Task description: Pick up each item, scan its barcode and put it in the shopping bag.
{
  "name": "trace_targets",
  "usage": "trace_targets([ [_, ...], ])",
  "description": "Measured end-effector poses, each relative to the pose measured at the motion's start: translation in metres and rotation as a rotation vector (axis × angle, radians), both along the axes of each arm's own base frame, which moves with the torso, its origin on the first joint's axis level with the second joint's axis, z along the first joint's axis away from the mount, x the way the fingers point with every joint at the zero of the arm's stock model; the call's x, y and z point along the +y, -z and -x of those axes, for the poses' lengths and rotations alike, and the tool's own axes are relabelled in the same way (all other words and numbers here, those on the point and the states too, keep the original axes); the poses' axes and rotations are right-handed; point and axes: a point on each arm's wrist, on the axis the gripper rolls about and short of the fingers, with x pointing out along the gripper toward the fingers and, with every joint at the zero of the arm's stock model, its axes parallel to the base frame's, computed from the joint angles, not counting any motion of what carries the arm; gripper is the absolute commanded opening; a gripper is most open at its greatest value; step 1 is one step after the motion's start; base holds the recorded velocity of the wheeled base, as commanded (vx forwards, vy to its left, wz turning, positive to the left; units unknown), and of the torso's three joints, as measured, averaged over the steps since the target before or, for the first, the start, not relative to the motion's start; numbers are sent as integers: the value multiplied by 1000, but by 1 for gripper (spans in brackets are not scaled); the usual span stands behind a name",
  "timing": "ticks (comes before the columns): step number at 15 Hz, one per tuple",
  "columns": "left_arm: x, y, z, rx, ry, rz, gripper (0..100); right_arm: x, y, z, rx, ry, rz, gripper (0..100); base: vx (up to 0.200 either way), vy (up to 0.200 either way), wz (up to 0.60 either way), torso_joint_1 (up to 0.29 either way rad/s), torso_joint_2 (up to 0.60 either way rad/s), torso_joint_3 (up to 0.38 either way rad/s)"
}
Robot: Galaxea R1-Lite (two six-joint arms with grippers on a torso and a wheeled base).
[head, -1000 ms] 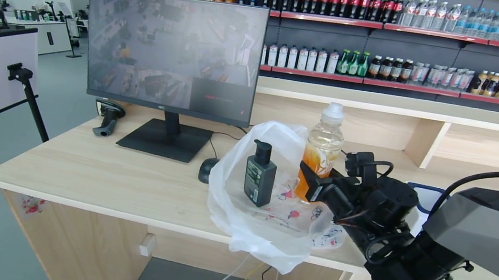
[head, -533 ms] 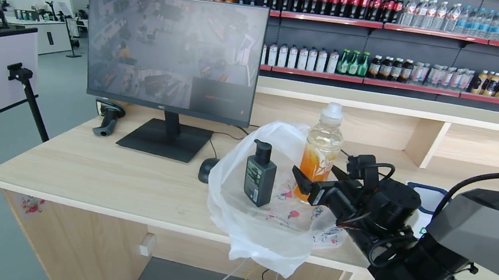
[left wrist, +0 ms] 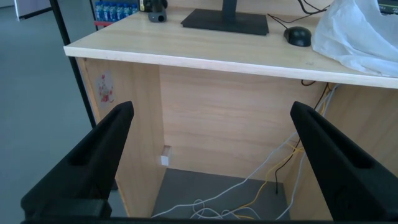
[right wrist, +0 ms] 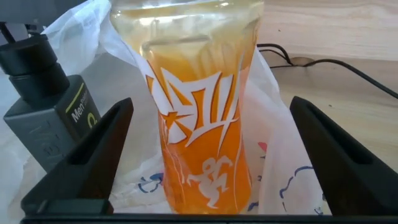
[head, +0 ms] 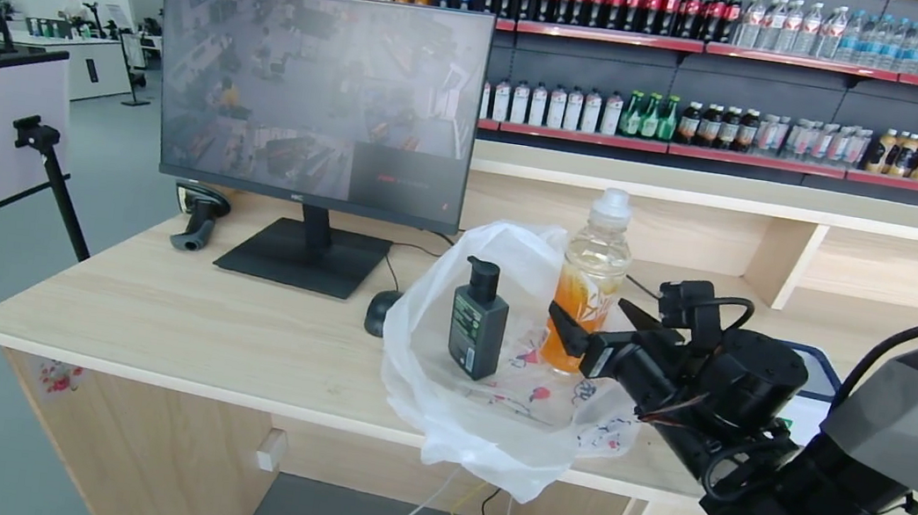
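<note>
The orange drink bottle (head: 590, 288) stands upright inside the shopping bag (head: 420, 363), with a dark pump bottle (head: 477, 324) beside it in there. My right claw (right wrist: 211, 104), spread wide, flanks the drink without touching. My left claw (left wrist: 211, 106) is held spread, higher than the table top.

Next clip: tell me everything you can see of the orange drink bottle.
The bottle is clear plastic with a white cap and a narrowed waist. It looks pale yellow above and orange with white graphics below. It stands upright inside the open white bag on the counter, to the right of a dark pump bottle. The right gripper brackets its lower half with fingers open, and the wrist view shows a gap on at least one side.
</note>
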Motion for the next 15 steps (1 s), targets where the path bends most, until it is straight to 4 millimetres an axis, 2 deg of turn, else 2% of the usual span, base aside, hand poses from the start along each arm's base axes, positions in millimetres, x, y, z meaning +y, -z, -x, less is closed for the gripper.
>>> trace_targets([
  [4,0,0,0,0,1,0,100,-9,-17,20,-14,-1,-6,100,0,0,0,0,0,0],
  [7,0,0,0,0,0,0,100,-30,-46,46,-66,27,-29,100,0,0,0,0,0,0],
  [10,0,0,0,0,0,1,100,-63,-64,99,-84,67,-41,100,0,0,0,0,0,0],
  [13,0,0,0,0,1,0,100,-89,-60,158,-64,89,-29,100,0,0,0,0,0,0],
  [15,0,0,0,0,0,1,100,-97,-58,181,-44,93,-19,100,0,0,0,0,0,0],
])
